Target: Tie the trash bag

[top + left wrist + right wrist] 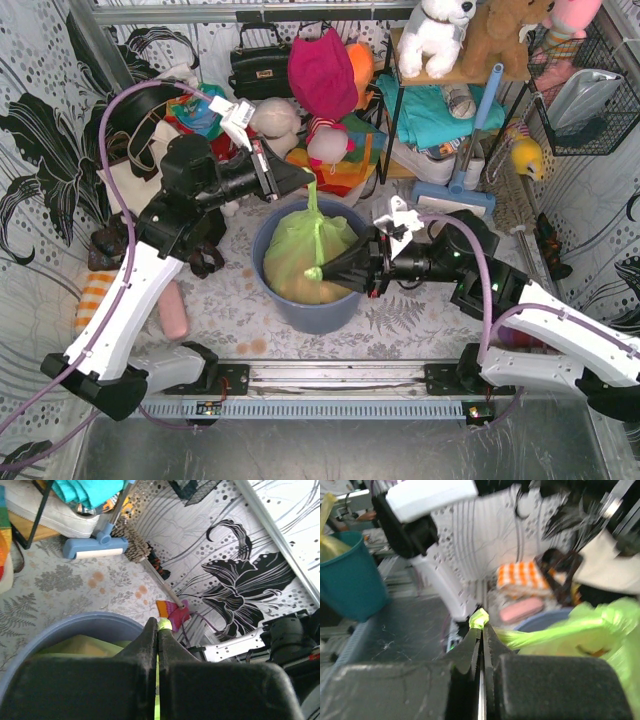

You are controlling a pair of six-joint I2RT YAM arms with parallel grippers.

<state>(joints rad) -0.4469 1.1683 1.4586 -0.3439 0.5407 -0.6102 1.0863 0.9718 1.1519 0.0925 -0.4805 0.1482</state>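
The trash bag (300, 255) sits inside the blue-grey bin (300, 312) at the middle of the table (400, 320), its pale green plastic bulging above the rim with tan paper showing through. You have two parts of its mouth drawn out into thin strips. One strip runs straight up from the bag's top to your left gripper (308, 180), whose jaws are closed on it; in the left wrist view only a small nub of green pokes out past the pressed-together fingertips (147, 635). The other strip comes out over the front of the bag to your right gripper (320, 272), also clamped on the plastic (the right wrist view is blurred, but a green tip shows above the closed fingers). The left gripper is above the bin's far rim, the right about as high over the bag's near side. Beyond the bin stand a blue floor brush (455, 195) and a shelf (470, 76) carrying plush toys (435, 30); an orange-striped cloth (95, 298) lies at the left
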